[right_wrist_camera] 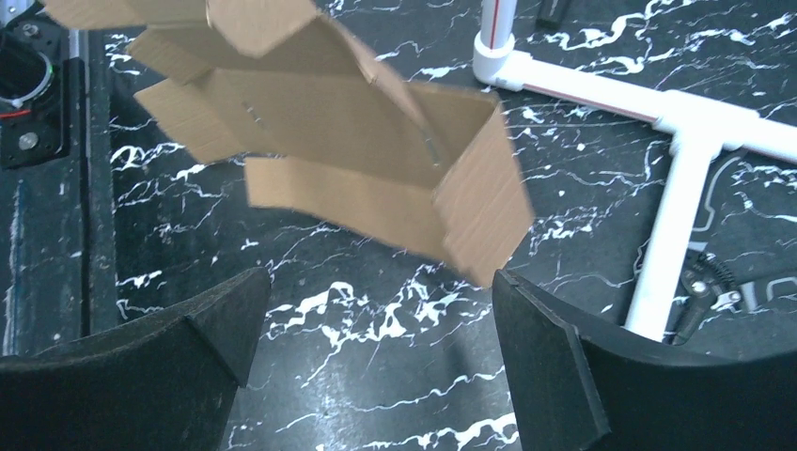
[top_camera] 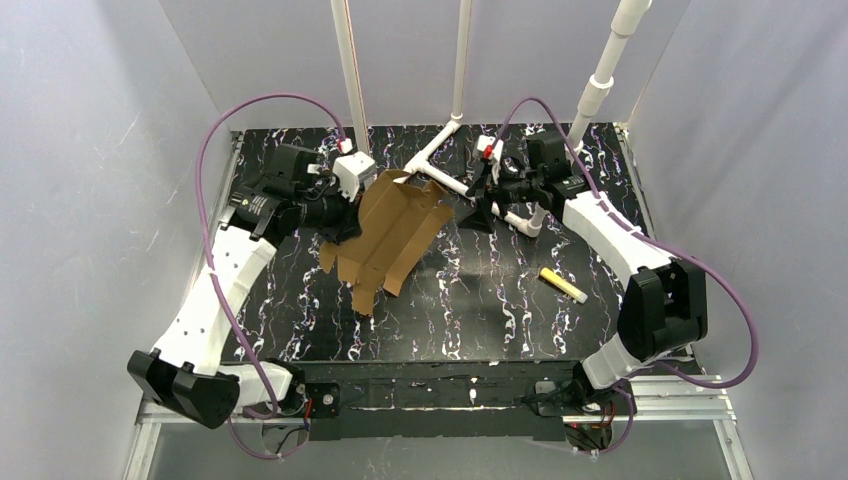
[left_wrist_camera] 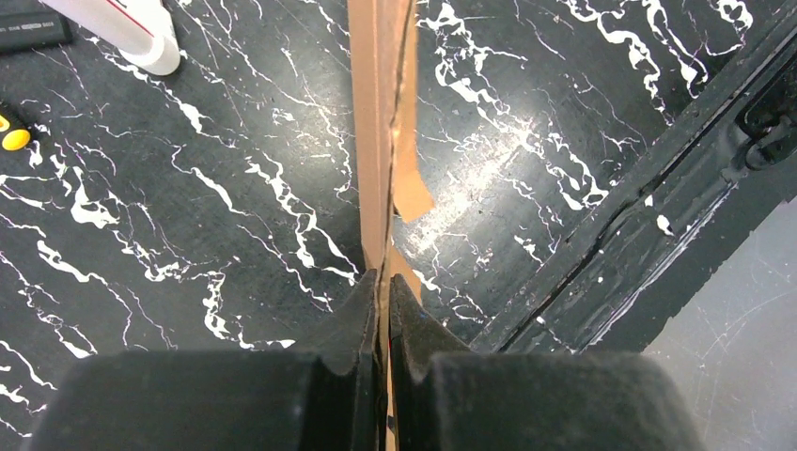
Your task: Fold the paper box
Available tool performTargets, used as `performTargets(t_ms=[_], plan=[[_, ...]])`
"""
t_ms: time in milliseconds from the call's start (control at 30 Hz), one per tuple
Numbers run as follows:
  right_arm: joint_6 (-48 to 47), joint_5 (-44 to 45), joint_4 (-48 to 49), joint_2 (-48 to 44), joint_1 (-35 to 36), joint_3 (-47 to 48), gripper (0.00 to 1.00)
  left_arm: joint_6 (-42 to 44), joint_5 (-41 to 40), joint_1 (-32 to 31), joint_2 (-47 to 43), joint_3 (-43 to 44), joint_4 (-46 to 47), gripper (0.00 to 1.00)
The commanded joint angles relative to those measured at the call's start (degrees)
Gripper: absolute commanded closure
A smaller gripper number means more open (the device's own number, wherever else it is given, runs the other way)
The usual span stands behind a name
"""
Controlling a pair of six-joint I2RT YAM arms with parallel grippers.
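Nearest, the marbled tabletop carries a yellow marker off to the right. Farther back the paper box, brown cardboard half-folded with loose flaps, tilts mid-table. The left hand pinches its edge. The right hand gapes wide beside its corner, with white pipes just behind.

brown paper box, black table veined white.

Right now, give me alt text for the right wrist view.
A partly folded brown corrugated cardboard box hangs just beyond the open right gripper, which is not touching it. White plastic pipes lie on the black white-veined table.
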Motion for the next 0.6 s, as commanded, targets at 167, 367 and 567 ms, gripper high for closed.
performTargets(t_ms=[167, 367, 567], plan=[[9.0, 0.6, 17.2, 5.5, 1.2, -1.9, 0.08, 1.8, -1.2, -0.5, 4.3, 4.3, -5.6, 1.0], [9.2, 3.6, 21.0, 6.8, 2.7, -4.7, 0.16, 1.8, -1.0, -0.5, 5.7, 4.8, -5.6, 1.0], [9.3, 9.2, 22.0, 8.5, 4.3, -5.0, 0.4, 1.6, 1.0, -0.5, 6.8, 5.4, -5.7, 1.0]])
